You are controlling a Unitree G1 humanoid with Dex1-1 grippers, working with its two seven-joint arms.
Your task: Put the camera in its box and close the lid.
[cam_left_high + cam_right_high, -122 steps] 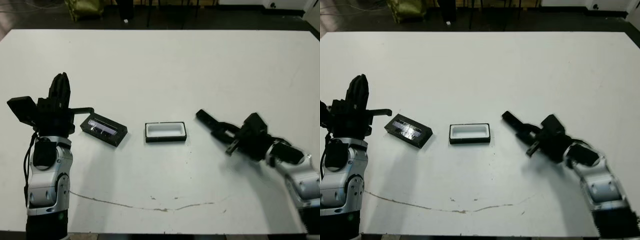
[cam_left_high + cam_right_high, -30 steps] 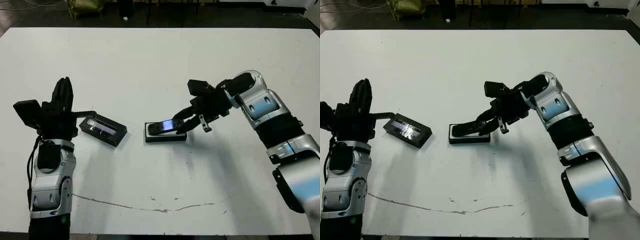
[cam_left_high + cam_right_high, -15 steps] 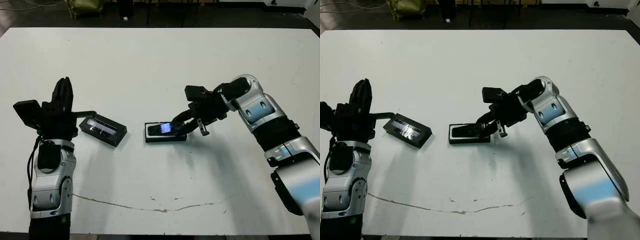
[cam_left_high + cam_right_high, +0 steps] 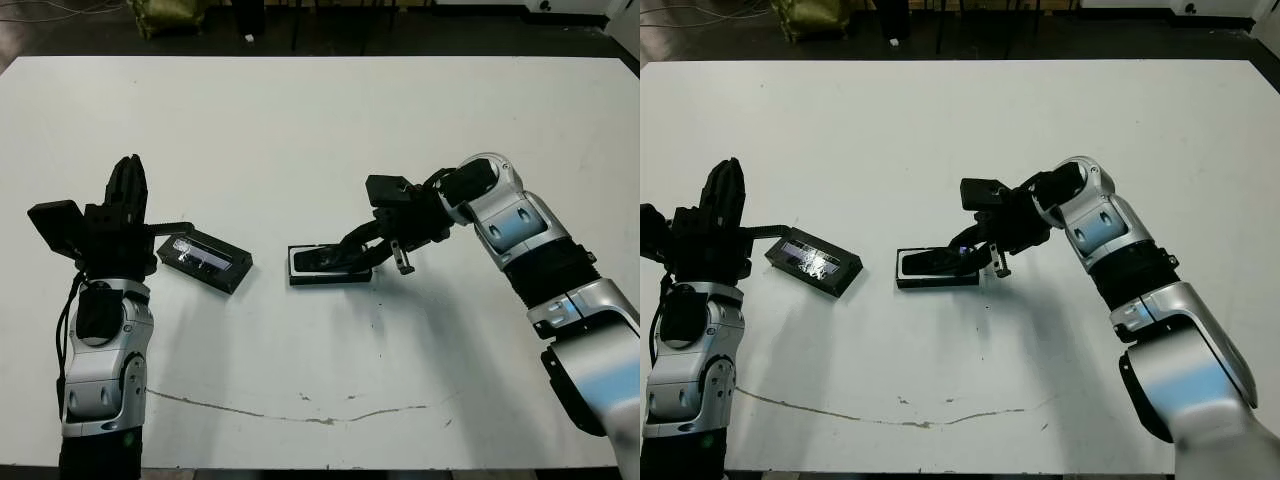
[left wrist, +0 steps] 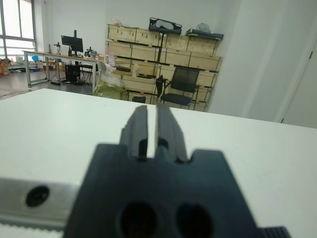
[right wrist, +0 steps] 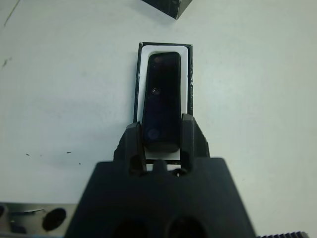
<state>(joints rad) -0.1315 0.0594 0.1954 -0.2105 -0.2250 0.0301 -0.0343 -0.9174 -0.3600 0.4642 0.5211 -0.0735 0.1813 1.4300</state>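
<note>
Right gripper [image 6: 161, 139], its two black fingers clamped on the slim black bar-shaped camera [image 6: 161, 94], holds it over the white-lined black box [image 4: 331, 265]; left gripper [image 5: 152, 130] closed, empty.

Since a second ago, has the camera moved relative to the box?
Yes. The camera, gripped by the right claw, has dropped from tilted above the box to nearly flat inside it.

A workshop or lab: stacked crates [image 5: 163, 47], an office chair [image 5: 179, 85], desks with monitors [image 5: 69, 42].
</note>
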